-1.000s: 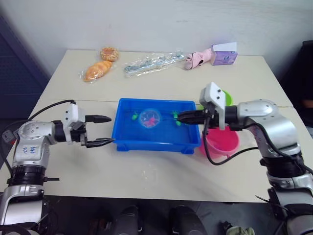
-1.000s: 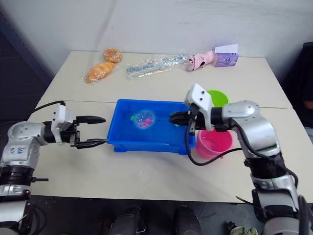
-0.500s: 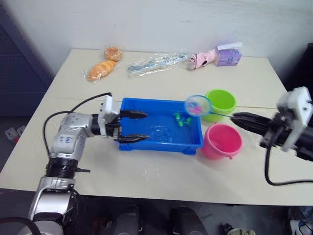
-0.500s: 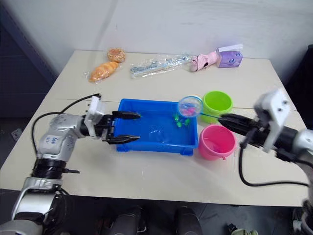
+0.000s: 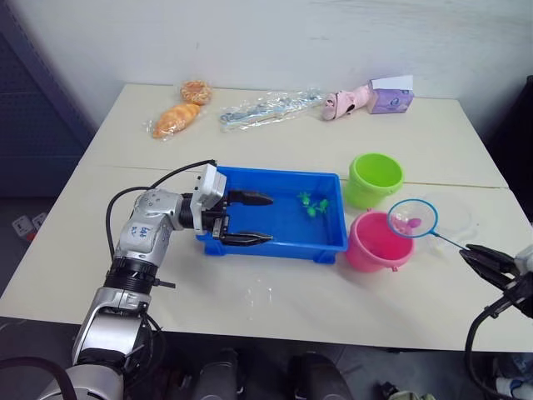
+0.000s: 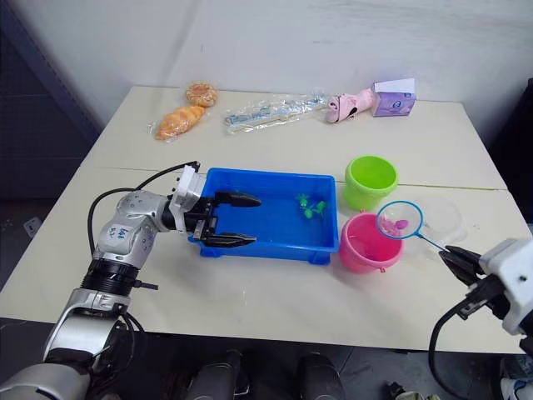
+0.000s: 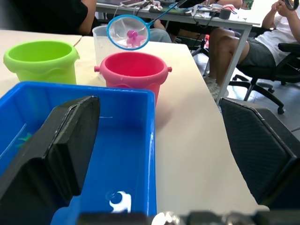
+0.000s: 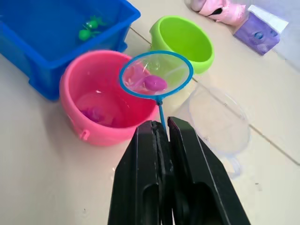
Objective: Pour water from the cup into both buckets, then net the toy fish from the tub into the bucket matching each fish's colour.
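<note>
The blue tub holds green toy fish near its right end. My left gripper is open, with its fingers reaching over the tub's left part. To the right of the tub stand the lime green bucket and the pink bucket. The pink bucket holds water and a pink fish. My right gripper is shut on the net's thin handle. The net's blue hoop hangs over the pink bucket's rim with a pink fish in the mesh. The clear cup stands just beyond.
Along the table's far edge lie two bagged breads, a clear plastic bag, a pink toy and a purple box. In the left wrist view, people sit at another table past the table's right edge.
The net rose out of the tub with a pink fish and swung right until it hung above the pink bucket. My left gripper moved right, over the tub's left part.
</note>
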{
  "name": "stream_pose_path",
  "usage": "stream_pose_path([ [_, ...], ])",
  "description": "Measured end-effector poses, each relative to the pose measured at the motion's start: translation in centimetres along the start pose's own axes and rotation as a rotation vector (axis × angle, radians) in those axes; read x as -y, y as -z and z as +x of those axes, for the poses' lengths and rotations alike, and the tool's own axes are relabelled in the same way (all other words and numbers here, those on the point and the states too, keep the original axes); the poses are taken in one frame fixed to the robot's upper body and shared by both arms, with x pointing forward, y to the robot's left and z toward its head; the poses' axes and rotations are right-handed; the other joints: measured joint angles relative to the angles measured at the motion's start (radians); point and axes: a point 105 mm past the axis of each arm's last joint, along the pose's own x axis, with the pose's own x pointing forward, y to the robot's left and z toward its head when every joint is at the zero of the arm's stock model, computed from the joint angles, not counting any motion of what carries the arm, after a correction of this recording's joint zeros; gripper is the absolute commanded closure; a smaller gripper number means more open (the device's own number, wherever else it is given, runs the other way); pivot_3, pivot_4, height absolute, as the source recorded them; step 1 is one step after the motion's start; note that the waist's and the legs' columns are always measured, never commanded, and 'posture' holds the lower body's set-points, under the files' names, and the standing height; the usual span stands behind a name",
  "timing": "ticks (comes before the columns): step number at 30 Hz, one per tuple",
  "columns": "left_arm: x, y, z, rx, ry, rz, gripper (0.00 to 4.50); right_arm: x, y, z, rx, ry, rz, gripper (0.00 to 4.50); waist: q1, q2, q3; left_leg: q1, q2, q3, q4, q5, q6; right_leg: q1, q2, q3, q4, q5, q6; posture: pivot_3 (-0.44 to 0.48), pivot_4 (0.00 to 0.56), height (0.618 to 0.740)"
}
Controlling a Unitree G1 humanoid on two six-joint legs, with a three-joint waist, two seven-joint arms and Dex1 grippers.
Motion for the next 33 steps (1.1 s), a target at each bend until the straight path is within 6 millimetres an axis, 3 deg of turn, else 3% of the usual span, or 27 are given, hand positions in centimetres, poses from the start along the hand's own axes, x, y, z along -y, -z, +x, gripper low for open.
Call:
stream_pose_path([
  [19,-0.3,0.8,-0.1,0.012,-0.018,0.035,0.14,-1.4,2.2,0.5,0.052,0.066,-0.893,4.50,0.001,0.000,0.000,0.001,0.000,0.000,0.000,0.001,-0.002,0.000,0.001,0.000,0.000,0.000,0.000,0.000,0.150,0.740],
  [25,-0.8,1.1,0.2,0.023,-0.027,0.037,0.14,-1.4,1.8,1.0,0.067,0.079,-1.074,4.50,0.002,0.000,0.000,0.001,0.000,0.000,0.001,0.001,-0.002,0.000,0.001,0.000,0.000,0.000,0.000,0.000,0.150,0.740],
  [33,-1.0,1.2,0.8,0.037,-0.014,0.056,0.14,-1.7,1.7,1.8,0.115,0.023,-1.167,4.50,0.001,0.000,0.000,0.001,0.000,0.000,0.001,0.002,-0.003,0.000,0.001,0.000,0.001,0.000,0.000,0.000,0.150,0.740],
])
